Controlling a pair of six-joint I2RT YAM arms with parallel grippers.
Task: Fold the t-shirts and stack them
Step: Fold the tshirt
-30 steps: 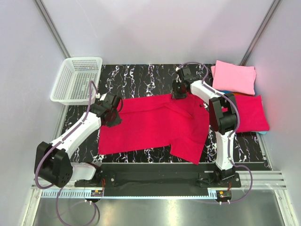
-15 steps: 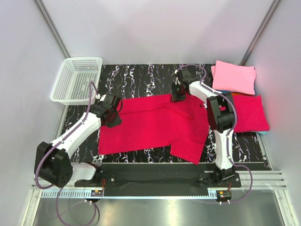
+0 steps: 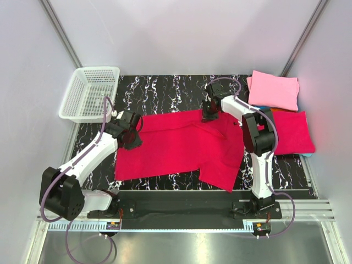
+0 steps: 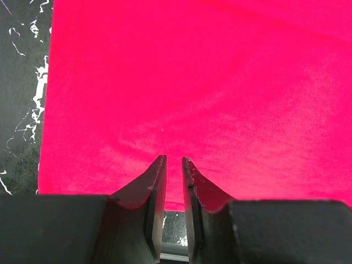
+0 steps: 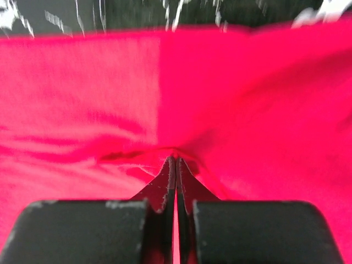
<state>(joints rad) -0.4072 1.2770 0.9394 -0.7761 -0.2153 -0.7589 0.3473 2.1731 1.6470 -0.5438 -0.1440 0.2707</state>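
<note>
Right gripper point(image 5: 175, 159): jaws pressed together, pinching a pucker of the spread red t-shirt point(image 3: 176, 146) at its far hem; a second before they had stood apart. Left gripper point(image 4: 174, 159): fingers narrowly parted at the shirt's left edge, as before; they held no cloth, hanging above the shirt. The shirt lay flat and unmoved across the table point(image 3: 165, 88). Bare marbled surface remained beyond the far hem. The basket point(image 3: 98, 69) stood at the far left corner. The folded red t-shirt point(image 3: 294, 132) and pink t-shirt point(image 3: 274, 89) lay close to the right arm.
</note>
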